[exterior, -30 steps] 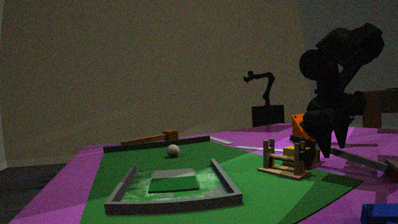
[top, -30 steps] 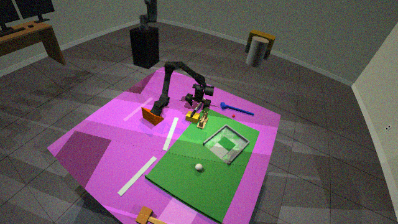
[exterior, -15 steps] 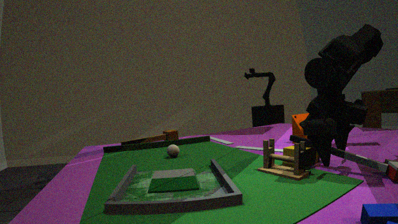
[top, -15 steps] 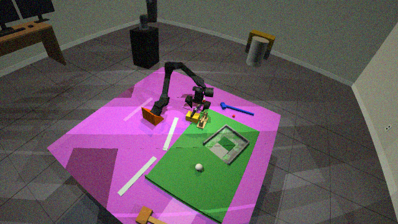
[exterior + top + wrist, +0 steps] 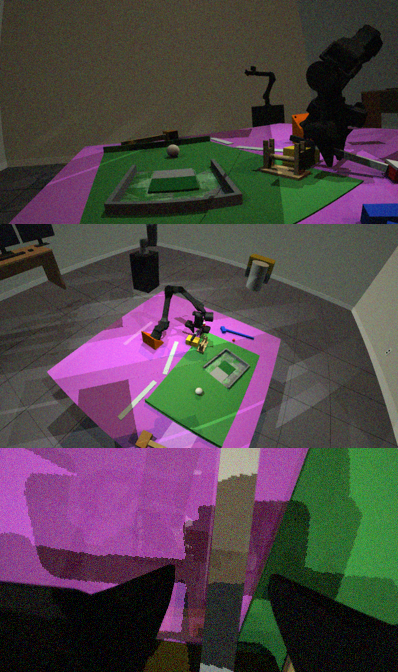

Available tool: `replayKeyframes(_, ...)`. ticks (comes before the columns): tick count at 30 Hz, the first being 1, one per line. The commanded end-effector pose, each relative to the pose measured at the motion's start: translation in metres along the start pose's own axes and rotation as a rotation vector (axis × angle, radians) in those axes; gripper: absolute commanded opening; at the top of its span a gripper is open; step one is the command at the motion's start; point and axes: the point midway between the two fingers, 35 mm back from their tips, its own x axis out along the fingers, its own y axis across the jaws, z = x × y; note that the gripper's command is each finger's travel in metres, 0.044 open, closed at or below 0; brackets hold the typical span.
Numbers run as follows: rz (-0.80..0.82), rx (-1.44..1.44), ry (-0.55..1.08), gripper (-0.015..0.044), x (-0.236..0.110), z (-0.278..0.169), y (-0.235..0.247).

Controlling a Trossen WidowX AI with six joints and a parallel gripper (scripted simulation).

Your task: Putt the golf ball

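The red putter rests with its grip end on the yellow block and its head on the pink sheet; its pale grey shaft (image 5: 225, 598) (image 5: 362, 159) runs between my fingers in the wrist view, and its red head (image 5: 392, 172) shows at the right edge of the exterior view. My gripper (image 5: 199, 333) (image 5: 329, 162) (image 5: 221, 577) is down over the shaft, one finger on each side, with a gap still showing on both sides. The white golf ball (image 5: 199, 391) (image 5: 173, 150) rests on the green mat (image 5: 186, 410). The raised green (image 5: 226, 368) (image 5: 173, 184) sits inside a grey walled frame (image 5: 239, 359), with a grey ramp (image 5: 219, 374) facing the ball.
A yellow block (image 5: 193, 340) (image 5: 292, 151) and a small wooden rack (image 5: 203, 345) (image 5: 281, 158) stand right beside the gripper. A blue putter (image 5: 237, 333), a small red ball (image 5: 233, 340), an orange wedge (image 5: 151, 340), white strips (image 5: 170, 357) and a wooden mallet (image 5: 146, 440) lie around.
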Motion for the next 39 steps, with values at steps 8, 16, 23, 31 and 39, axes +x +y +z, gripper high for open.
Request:
replayKeyframes(8, 0.000, -0.001, 0.000, 0.0007, 0.000, 0.000, 0.000)
replayKeyframes(16, 0.000, 0.002, 0.005, 0.0000, -0.008, -0.001, -0.001)
replayKeyframes(23, 0.000, 0.014, 0.018, 0.0000, -0.039, -0.002, -0.004)
replayKeyframes(31, -0.007, 0.033, 0.015, 0.0000, -0.077, 0.001, -0.003)
replayKeyframes(39, -0.015, 0.045, 0.006, 0.0000, -0.098, 0.006, 0.000)
